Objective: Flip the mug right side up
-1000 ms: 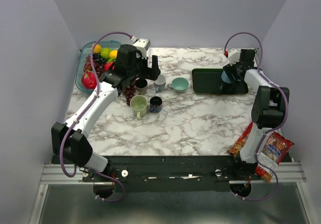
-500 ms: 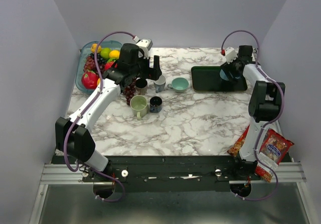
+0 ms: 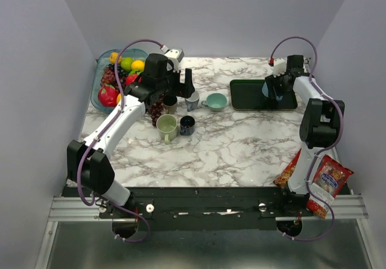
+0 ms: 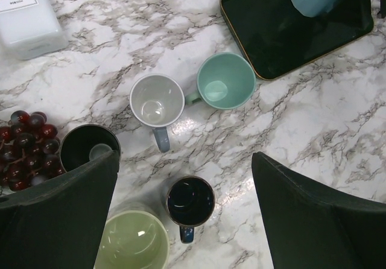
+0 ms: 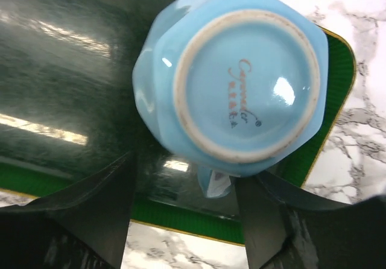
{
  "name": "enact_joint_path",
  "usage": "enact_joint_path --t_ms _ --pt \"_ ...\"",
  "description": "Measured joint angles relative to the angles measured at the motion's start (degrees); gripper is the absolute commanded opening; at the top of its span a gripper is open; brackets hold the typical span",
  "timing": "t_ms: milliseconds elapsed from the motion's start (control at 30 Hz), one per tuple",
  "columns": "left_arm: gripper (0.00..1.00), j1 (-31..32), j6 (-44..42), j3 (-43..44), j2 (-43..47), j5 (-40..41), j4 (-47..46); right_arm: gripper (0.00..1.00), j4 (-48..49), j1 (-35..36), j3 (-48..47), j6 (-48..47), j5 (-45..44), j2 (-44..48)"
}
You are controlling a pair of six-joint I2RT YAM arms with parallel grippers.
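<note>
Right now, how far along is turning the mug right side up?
Done: nothing yet. The blue mug sits upside down on the green tray, base toward the right wrist camera. In hand: the right gripper hangs open over it, not gripping. Left to do: grasp, flip, set it down upright. The left gripper is open above the upright cups.

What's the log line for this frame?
mug: base up, on tray | right gripper: open, at mug | left gripper: open, above cups | task: not done
</note>
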State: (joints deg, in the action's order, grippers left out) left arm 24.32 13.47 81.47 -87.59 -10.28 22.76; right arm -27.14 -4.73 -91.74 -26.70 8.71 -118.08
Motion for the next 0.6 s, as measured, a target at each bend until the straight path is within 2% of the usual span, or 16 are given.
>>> enact_joint_path --t_ms 400,600 --pt "0.99 0.0 0.1 -2.0 0.4 -1.7 -0.9 0.61 -1.1 0.0 5.2 7.8 5.6 4.5" --pt "0.99 0.0 0.2 -3.3 1.1 -2.5 -1.7 0.59 1.3 0.7 9.2 11.6 2.1 6.5"
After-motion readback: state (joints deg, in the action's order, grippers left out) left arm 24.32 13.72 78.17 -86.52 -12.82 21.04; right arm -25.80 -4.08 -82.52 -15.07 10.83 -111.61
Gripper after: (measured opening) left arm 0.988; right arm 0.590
